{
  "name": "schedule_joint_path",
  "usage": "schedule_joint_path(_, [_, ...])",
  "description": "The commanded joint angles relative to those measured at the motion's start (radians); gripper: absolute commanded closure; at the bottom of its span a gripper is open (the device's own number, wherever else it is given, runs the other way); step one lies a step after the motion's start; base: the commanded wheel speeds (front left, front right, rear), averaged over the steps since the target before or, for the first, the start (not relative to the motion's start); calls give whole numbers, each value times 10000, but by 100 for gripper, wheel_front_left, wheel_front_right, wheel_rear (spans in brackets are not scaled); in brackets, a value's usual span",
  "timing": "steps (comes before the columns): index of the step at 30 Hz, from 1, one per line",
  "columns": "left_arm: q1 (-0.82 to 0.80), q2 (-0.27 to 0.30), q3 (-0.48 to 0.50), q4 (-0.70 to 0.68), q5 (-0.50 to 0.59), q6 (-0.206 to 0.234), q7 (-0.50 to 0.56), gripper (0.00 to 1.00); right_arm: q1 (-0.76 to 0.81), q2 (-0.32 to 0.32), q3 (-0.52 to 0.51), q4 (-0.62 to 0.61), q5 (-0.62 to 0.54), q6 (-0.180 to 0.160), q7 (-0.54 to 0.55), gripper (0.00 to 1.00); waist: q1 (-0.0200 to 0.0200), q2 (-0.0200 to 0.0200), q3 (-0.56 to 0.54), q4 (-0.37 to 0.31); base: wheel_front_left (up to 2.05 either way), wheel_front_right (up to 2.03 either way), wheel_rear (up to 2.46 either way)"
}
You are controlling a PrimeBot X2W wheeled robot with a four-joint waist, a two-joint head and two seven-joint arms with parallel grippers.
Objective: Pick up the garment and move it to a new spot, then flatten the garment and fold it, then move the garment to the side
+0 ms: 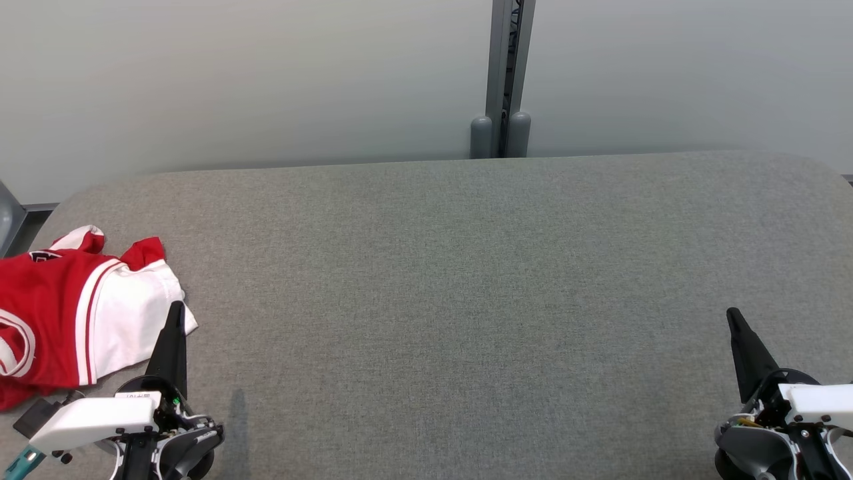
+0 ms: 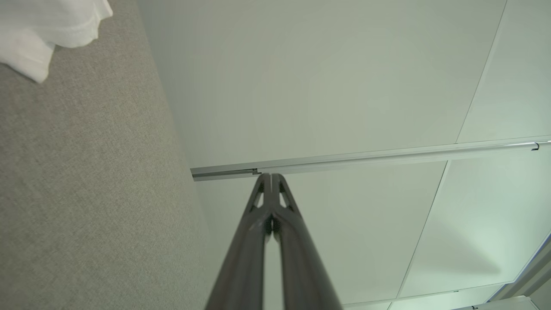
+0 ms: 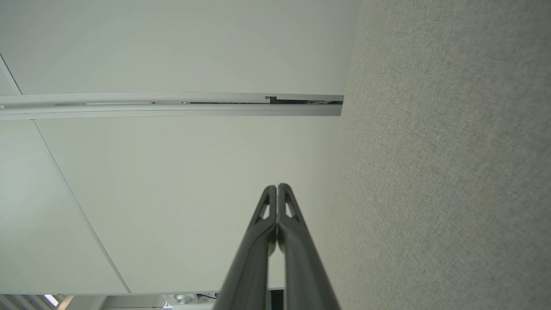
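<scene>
Surface: a wide grey fabric-covered surface [image 1: 466,280] with rounded far corners spreads across the head view, and a pale panelled wall [image 1: 266,80] rises directly behind it.
Background: a grey vertical post [image 1: 506,67] stands against the wall behind the far edge, a little right of the middle. In the left wrist view a pale metal rail [image 2: 366,157] runs across the wall panels and ends at the edge of the surface.
Garment: the red and white garment [image 1: 66,313] lies crumpled on the near left part of the surface, partly cut off by the left edge of the head view. Its outer part is red with white stripes, and a plain white panel faces the middle of the surface. The white hem also shows in a top corner of the left wrist view.
Left fingers: the left fingers [image 1: 172,347] sit at the lower left of the head view, pointing away from the robot, just beside the garment's white edge. In the left wrist view they are pressed together tip to tip, grasping nothing, with the white cloth off to one side, clear of the tips.
Right fingers: the right fingers [image 1: 746,353] sit at the lower right of the head view over bare grey fabric, well apart from the garment. The right wrist view shows them clenched together with nothing between them.
</scene>
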Motion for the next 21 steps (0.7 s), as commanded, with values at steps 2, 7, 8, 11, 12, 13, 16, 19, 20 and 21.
schedule_joint_path(2, [-116,33,30,-24,1,-42,18,100,-38,-58,5,23,7,8,5,100,0,0,0,0,0,0,0])
schedule_joint_path(7, [-116,33,30,-24,1,-42,18,100,-38,-58,6,23,7,10,5,100,0,0,0,0,0,0,0])
schedule_joint_path(8, [-116,33,30,-24,1,-42,18,100,-38,-58,6,23,9,10,5,100,0,0,0,0,0,0,0])
schedule_joint_path(11, [-116,33,30,-24,1,-42,18,100,-38,-58,6,23,9,10,5,100,0,0,0,0,0,0,0])
schedule_joint_path(12, [-116,33,30,-24,1,-42,18,100,-38,-58,6,23,7,8,5,100,0,0,0,0,0,0,0])
schedule_joint_path(13, [-116,33,30,-24,1,-42,18,100,-38,-58,6,23,9,8,5,100,0,0,0,0,0,0,0])
schedule_joint_path(16, [-116,33,30,-24,1,-42,18,100,-38,-59,6,23,7,10,5,100,0,0,0,0,0,0,0])
schedule_joint_path(19, [-116,33,30,-24,2,-42,18,100,-38,-59,6,23,7,10,5,100,0,0,0,0,0,0,0])
schedule_joint_path(20, [-116,33,30,-24,2,-42,18,100,-38,-59,6,23,7,10,5,100,0,0,0,0,0,0,0])
schedule_joint_path(21, [-116,33,30,-24,2,-42,18,100,-38,-59,6,23,7,8,5,100,0,0,0,0,0,0,0])
